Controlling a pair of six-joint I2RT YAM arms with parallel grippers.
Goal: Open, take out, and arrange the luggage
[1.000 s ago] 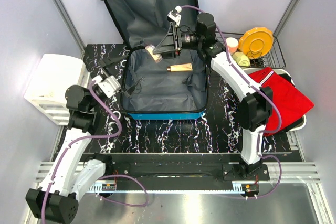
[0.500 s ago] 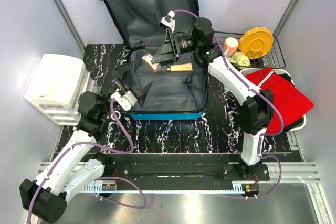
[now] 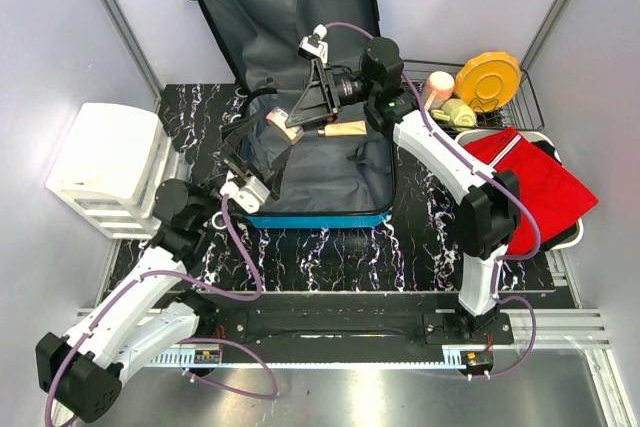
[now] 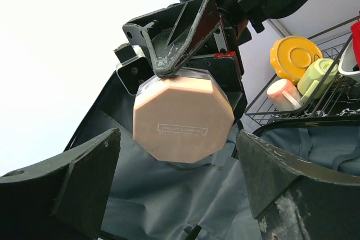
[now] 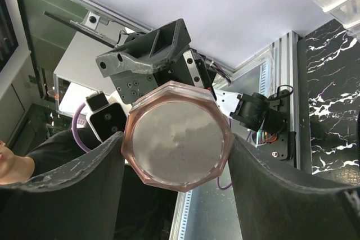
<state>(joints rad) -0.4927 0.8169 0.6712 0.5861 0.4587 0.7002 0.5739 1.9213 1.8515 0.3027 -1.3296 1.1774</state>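
The luggage lies open on the table, its blue rim toward me and its grey-lined lid propped up at the back. A tan tube rests on the lining. Over the open half, my right gripper is shut on a pink octagonal jar, whose sides are pinched between both fingers. My left gripper hovers just in front of it, open, and faces the jar's lid. Nothing sits between the left fingers.
A white plastic bin stands left of the luggage. At the back right, a wire rack holds a yellow plate, a green cup and a pink cup. A red cloth lies in a white tray.
My left arm has swung from beside the luggage's left wall to over its interior, up to the jar. The right gripper has carried the jar slightly left.
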